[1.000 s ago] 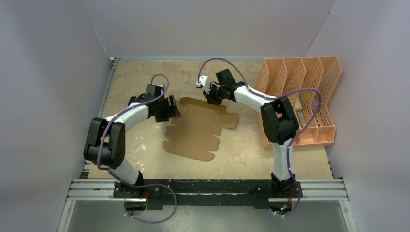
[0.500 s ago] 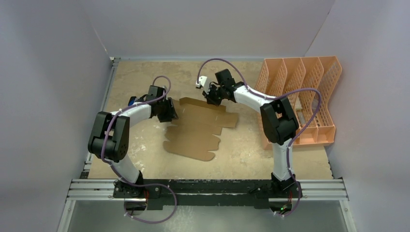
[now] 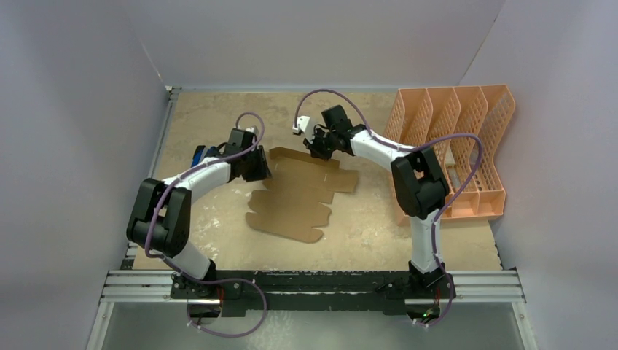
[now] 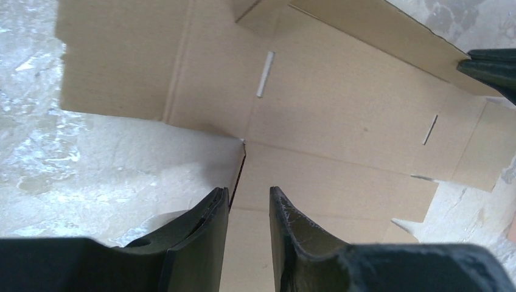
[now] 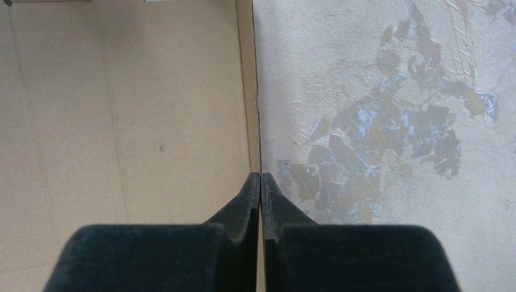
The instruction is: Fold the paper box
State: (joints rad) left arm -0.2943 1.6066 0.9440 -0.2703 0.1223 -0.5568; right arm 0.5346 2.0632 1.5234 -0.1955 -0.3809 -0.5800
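Right hand [image 5: 260, 177] pinches the far edge of the box [image 3: 297, 197]; left hand [image 4: 248, 196], narrowly parted, sits at its left edge.

A mottled beige counter [image 3: 211, 117] with worn, patchy spots is carrying a brown paper box [image 3: 295, 197], which is lying as a flat unfolded sheet near its middle. A peach-orange perforated file organizer [image 3: 455, 146] is resting along the right edge, apart from the cardboard.
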